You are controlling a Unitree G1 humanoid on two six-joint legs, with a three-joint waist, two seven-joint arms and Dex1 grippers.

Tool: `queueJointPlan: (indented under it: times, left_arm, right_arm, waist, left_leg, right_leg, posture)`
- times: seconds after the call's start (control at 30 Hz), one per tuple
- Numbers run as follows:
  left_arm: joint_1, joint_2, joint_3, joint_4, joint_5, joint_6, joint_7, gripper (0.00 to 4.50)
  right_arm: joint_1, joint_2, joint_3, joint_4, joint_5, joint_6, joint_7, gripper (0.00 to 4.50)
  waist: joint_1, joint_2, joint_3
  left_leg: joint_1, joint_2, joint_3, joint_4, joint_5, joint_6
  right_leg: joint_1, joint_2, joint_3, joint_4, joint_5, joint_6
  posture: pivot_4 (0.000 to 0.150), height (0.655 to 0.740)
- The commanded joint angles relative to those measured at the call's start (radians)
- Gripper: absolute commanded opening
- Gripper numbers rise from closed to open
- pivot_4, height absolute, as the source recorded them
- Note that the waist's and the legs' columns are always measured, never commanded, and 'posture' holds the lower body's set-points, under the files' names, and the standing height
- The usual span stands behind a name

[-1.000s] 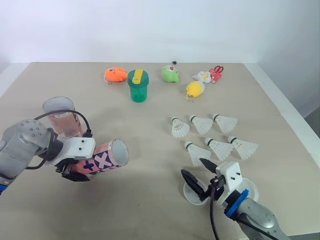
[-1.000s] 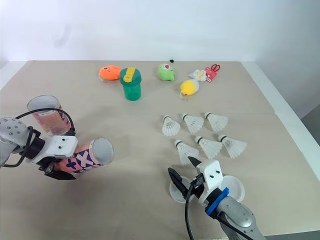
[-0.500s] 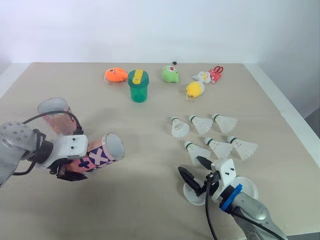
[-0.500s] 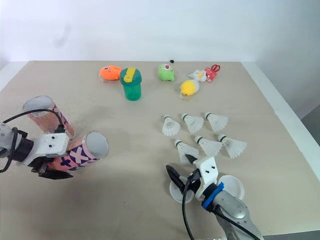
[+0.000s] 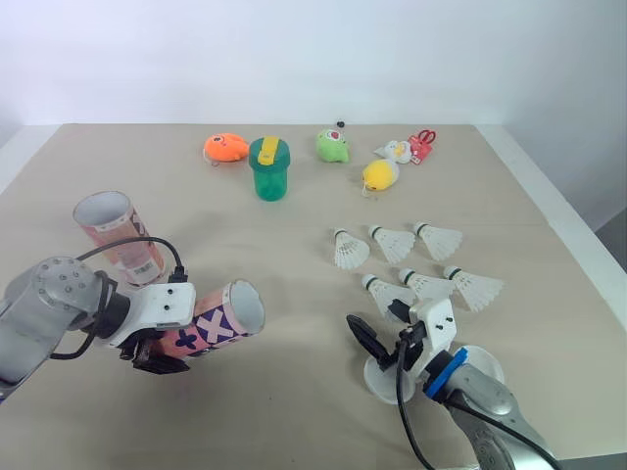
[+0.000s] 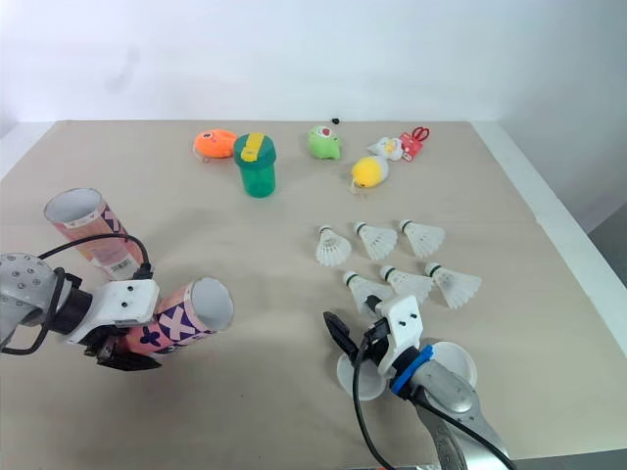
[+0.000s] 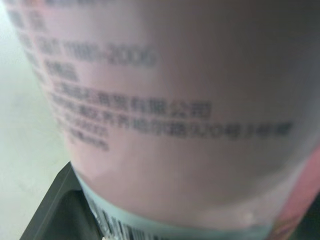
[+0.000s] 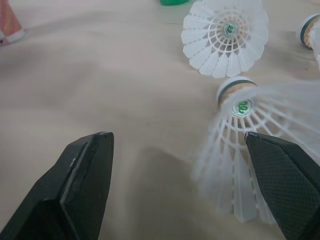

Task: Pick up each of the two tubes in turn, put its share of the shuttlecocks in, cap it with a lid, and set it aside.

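tube (image 5: pixel 211 325) – pink wrap with dark crosses and white x marks, lying near level over the left side of the table (image 5: pixel 294 235), open mouth turned toward the robot's right. label seen close in the left wrist view (image 7: pixel 165 115): a line of digits ending "-2006", then rows of chinese print too blurred to read, and a barcode at the lower band. left gripper (image 5: pixel 157 338) is clamped on the tube's closed end. second tube (image 5: pixel 118 235) stands upright just behind it, mouth open, no writing legible.

right gripper (image 8: pixel 185 185) – jaws spread wide, holding nothing, low over the table. nearest of the six shuttlecocks (image 8: pixel 240 150) lies between the fingers (image 8: pixel 285 190), close to one of them; contact cannot be told. two white lids (image 5: pixel 384 377) lie flat under the right arm.
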Motion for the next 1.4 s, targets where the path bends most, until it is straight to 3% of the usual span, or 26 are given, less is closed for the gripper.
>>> queueJointPlan:
  times: [0.03,0.27,0.5,0.67,0.77,1.0,1.27,1.3,1.37,1.4]
  left_arm:
    - [-0.012,0.003,-0.002,0.012,0.017,-0.008,0.013,3.37]
    - [-0.026,-0.015,-0.015,0.017,0.019,-0.005,0.020,3.37]
    - [-0.041,-0.024,-0.034,0.036,0.025,-0.008,0.021,3.37]
    - [-0.067,-0.036,-0.056,0.055,0.034,-0.009,0.018,3.37]
    - [-0.084,-0.050,-0.072,0.069,0.043,-0.012,0.015,3.37]
    - [-0.119,-0.078,-0.091,0.087,0.053,-0.016,0.015,3.37]
    - [-0.124,-0.091,-0.082,0.083,0.050,-0.009,0.020,3.37]
    - [-0.124,-0.092,-0.081,0.083,0.049,-0.009,0.020,3.37]
    - [-0.123,-0.093,-0.080,0.082,0.048,-0.008,0.020,3.37]
    - [-0.121,-0.092,-0.080,0.082,0.048,-0.009,0.020,3.37]
  right_arm:
    - [-0.011,0.007,-0.006,-0.032,0.011,0.010,-0.015,3.42]
    - [-0.016,0.012,-0.015,-0.044,0.023,0.022,-0.023,0.03]
    - [-0.039,-0.063,-0.059,-0.154,0.126,0.013,0.081,0.03]
    - [-0.248,-0.192,-0.088,-0.220,0.338,0.156,0.193,0.03]
    - [-0.375,-0.271,-0.032,-0.186,0.369,0.210,0.288,0.03]
    - [-0.629,-0.244,0.188,-0.033,0.259,0.213,0.400,0.03]
    - [-0.724,-0.164,0.293,-0.001,0.202,0.227,0.421,0.03]
    - [-0.721,-0.156,0.288,-0.004,0.210,0.238,0.417,0.65]
    - [-0.709,-0.149,0.275,-0.008,0.222,0.253,0.415,1.34]
    - [-0.696,-0.145,0.259,-0.015,0.235,0.260,0.408,1.96]
  waist:
    - [0.000,0.000,0.000]
    - [0.000,0.000,0.000]
    - [0.000,0.000,0.000]
    - [-0.002,0.003,0.002]
    - [-0.001,0.003,0.002]
    - [0.002,0.003,0.002]
    - [0.005,0.004,0.002]
    - [0.005,0.004,0.002]
    - [0.006,0.004,0.002]
    - [0.007,0.004,0.002]
  left_leg:
    - [0.000,0.000,0.000,0.000,0.000,0.000]
    - [0.000,0.000,0.000,0.000,0.000,0.000]
    - [0.000,0.000,0.000,0.000,0.000,0.000]
    - [0.001,0.000,0.000,0.003,0.000,0.000]
    - [0.000,0.001,0.000,0.008,0.000,0.001]
    - [-0.001,0.001,0.000,0.010,0.000,0.001]
    - [-0.003,0.000,0.000,0.010,0.000,0.001]
    - [-0.003,0.000,0.001,0.010,0.000,0.001]
    - [-0.002,0.001,0.000,0.010,0.000,0.001]
    - [-0.002,0.001,0.000,0.010,0.000,0.001]
  right_leg:
    - [0.000,0.000,0.000,0.000,0.000,0.000]
    - [0.000,0.000,0.000,0.000,0.000,0.000]
    - [0.000,0.000,0.000,0.000,0.000,0.000]
    - [0.001,0.001,0.001,0.001,0.002,0.000]
    - [0.002,0.001,0.000,0.001,0.003,0.000]
    - [0.002,0.001,0.001,0.001,0.002,-0.001]
    - [0.001,0.001,0.002,0.001,0.004,0.004]
    - [0.001,0.001,0.002,0.001,0.004,0.004]
    - [0.001,0.001,0.001,0.001,0.005,0.004]
    - [0.001,0.001,0.001,0.001,0.005,0.004]
  posture:
    - [0.150,0.7400]
    - [0.150,0.7400]
    - [0.150,0.7400]
    - [0.150,0.7400]
    - [0.150,0.7400]
    - [0.150,0.7400]
    - [0.150,0.7400]
    - [0.150,0.7400]
    - [0.150,0.7400]
    - [0.150,0.7400]
